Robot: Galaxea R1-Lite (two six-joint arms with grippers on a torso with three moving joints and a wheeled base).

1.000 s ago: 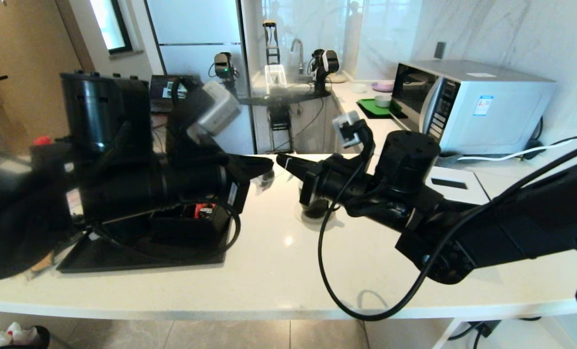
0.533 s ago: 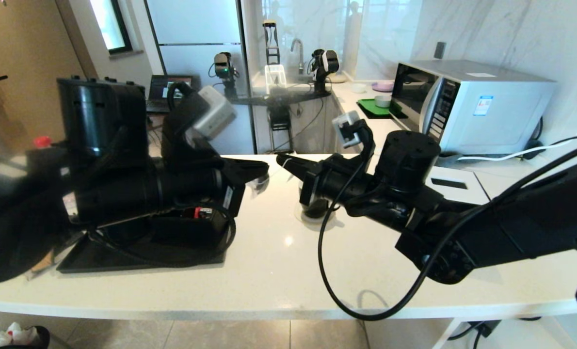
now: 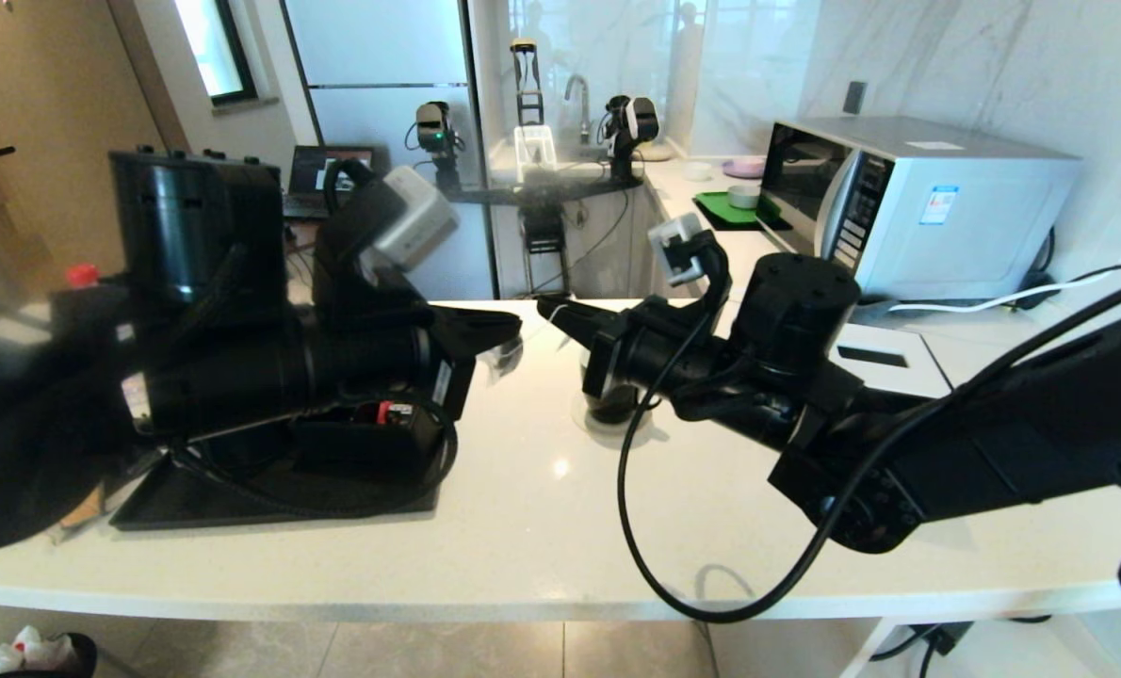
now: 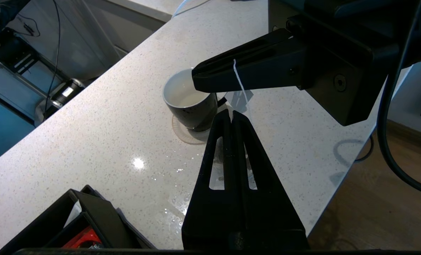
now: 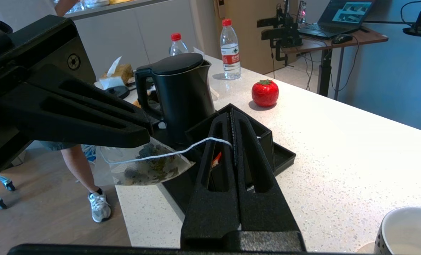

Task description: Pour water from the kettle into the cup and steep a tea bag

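L gripper (image 5: pixel 139 136), fingers fully closed, pinches the tea bag (image 5: pixel 150 166) by its top edge; the pouch hangs below the tips, translucent, dark leaves inside. R gripper (image 5: pixel 231 122), also clamped tight, has the bag's thin white string (image 5: pixel 196 144) caught between its tips. The string runs slack from pouch to R tips. In the L wrist view the same string crosses the R gripper (image 4: pixel 200 76), w/ the small white tag (image 4: pixel 241 99) dangling under it.

Landmark: the cup (image 4: pixel 189 102), black w/ white inside, on the white counter (image 4: pixel 90 134). Both grippers nearly meet tip to tip off to the L-arm side of the cup; R tips hover clear of its rim, the bag just beside it on the L-arm side, not yet in. Some pale liquid seems to sit in the cup. The kettle (image 5: pixel 177 95) stands well apart from the cup, beyond a black tray (image 5: pixel 277 156), lid on.

Handling, as a judgement: bag is very light, soft, tears easily; string is limp and prob. slips. Best hold is the string or tag, letting the pouch hang free, then lower into the cup.
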